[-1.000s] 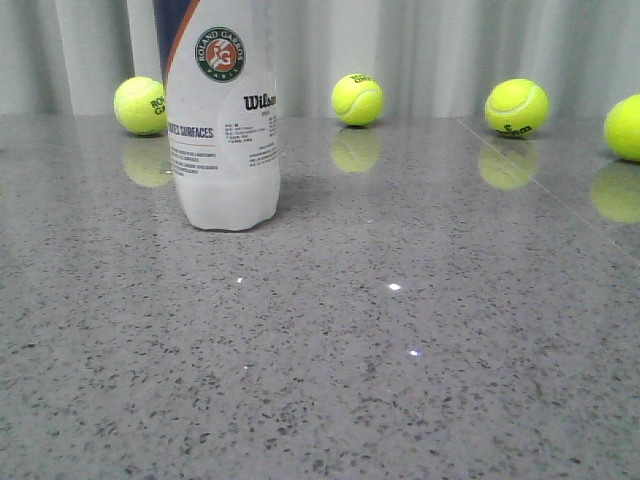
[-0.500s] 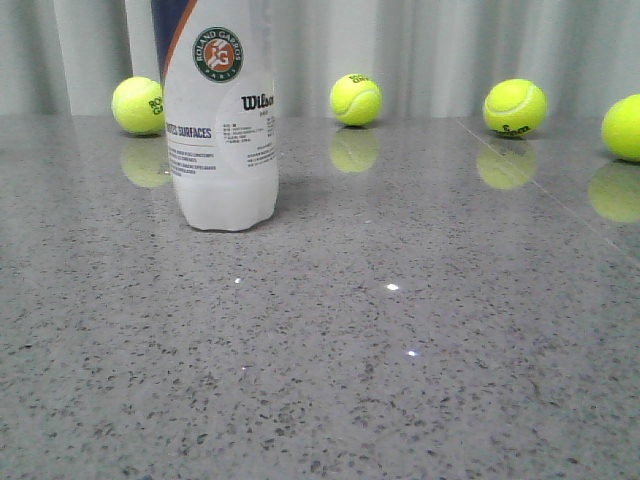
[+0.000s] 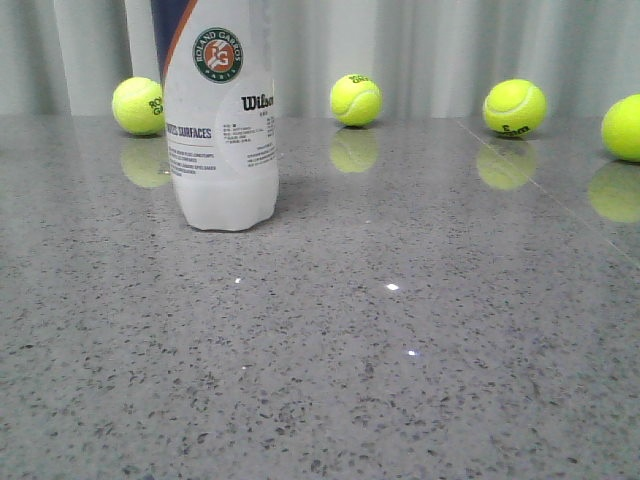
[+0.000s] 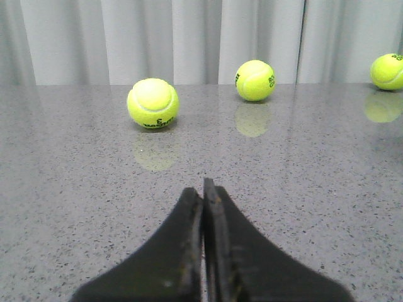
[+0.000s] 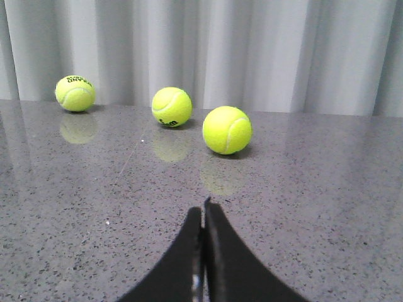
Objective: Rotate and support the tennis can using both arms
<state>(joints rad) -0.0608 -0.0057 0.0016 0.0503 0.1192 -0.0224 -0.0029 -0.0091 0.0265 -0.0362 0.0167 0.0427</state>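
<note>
The tennis can (image 3: 220,120) stands upright on the grey stone table (image 3: 400,360) at the left of the front view, its Roland Garros badge and Wilson logo facing the camera; its top is cut off by the frame. No gripper shows in the front view. My left gripper (image 4: 203,186) is shut and empty, low over the table. My right gripper (image 5: 204,208) is shut and empty too. The can does not show in either wrist view.
Several yellow tennis balls lie along the far edge by a grey curtain: one (image 3: 139,105) behind the can, one (image 3: 356,99) in the middle, two (image 3: 515,107) to the right. Balls (image 4: 152,103) (image 5: 227,129) lie ahead of each gripper.
The front view has shifted very slightly; the can and balls sit a touch further left than a second ago. Nothing else has moved except my right gripper.
</note>
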